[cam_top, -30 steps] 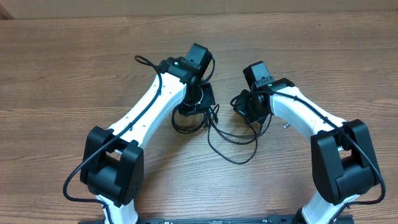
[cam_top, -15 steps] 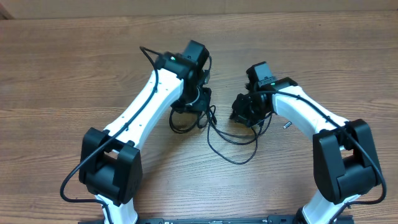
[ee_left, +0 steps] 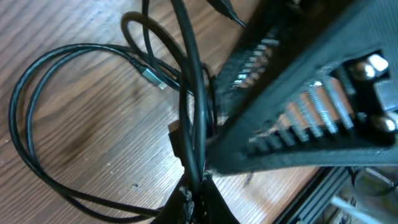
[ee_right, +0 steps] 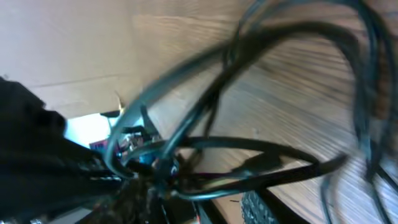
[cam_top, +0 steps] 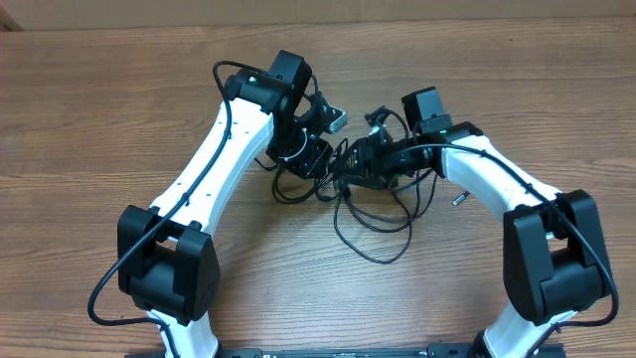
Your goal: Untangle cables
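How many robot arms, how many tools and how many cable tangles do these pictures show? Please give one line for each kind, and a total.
Robot arms: 2 (left arm, right arm)
Tools: 2 (left tool, right tool)
Cable tangle: 1; its single cords overlap too much to count
Total: 5

Item: cables — several thin black cords, tangled in a knot at centre frame in the overhead view. One wide, slack loop lies flat below the knot, toward lower centre. Left wrist view: doubled loop at left, silver-tipped plug at upper centre — strands cross beside it. Right wrist view: blurred strands only.
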`<control>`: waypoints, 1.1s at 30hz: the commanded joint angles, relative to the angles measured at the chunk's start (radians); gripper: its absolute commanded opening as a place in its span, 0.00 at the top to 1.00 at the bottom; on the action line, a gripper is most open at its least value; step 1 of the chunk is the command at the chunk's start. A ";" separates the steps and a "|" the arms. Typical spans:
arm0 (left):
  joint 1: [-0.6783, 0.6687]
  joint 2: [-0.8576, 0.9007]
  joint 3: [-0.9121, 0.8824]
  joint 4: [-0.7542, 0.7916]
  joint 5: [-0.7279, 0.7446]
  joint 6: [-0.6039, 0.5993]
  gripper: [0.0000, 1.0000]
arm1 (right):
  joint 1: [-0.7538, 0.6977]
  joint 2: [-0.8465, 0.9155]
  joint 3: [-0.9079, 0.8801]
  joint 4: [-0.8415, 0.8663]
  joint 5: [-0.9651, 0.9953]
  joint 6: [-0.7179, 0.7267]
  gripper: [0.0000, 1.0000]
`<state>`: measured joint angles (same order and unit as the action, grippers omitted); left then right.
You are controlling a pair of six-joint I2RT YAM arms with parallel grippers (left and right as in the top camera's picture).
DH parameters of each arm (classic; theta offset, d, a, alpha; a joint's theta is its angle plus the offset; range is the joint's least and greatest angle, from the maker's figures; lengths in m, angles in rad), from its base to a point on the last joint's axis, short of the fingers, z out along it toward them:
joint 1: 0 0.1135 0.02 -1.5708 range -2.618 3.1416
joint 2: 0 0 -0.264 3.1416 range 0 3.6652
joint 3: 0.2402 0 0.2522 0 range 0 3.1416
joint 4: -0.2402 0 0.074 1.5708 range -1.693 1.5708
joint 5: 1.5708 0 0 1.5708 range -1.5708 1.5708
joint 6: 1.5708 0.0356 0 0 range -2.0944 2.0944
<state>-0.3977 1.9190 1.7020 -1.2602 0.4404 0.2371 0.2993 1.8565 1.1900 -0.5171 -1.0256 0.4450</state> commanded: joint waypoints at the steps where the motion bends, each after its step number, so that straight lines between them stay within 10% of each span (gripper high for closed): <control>1: -0.001 -0.016 0.026 -0.005 0.058 0.082 0.96 | 0.017 -0.010 0.009 0.068 -0.047 0.134 0.54; 33: 0.007 -0.014 0.021 -0.050 -0.010 0.189 0.96 | 0.021 -0.010 0.009 -0.039 -0.146 -0.005 0.47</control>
<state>-0.3862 1.9190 1.7084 -1.3128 0.4278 0.4000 0.3153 1.8565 1.1892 -0.5571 -1.1492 0.4664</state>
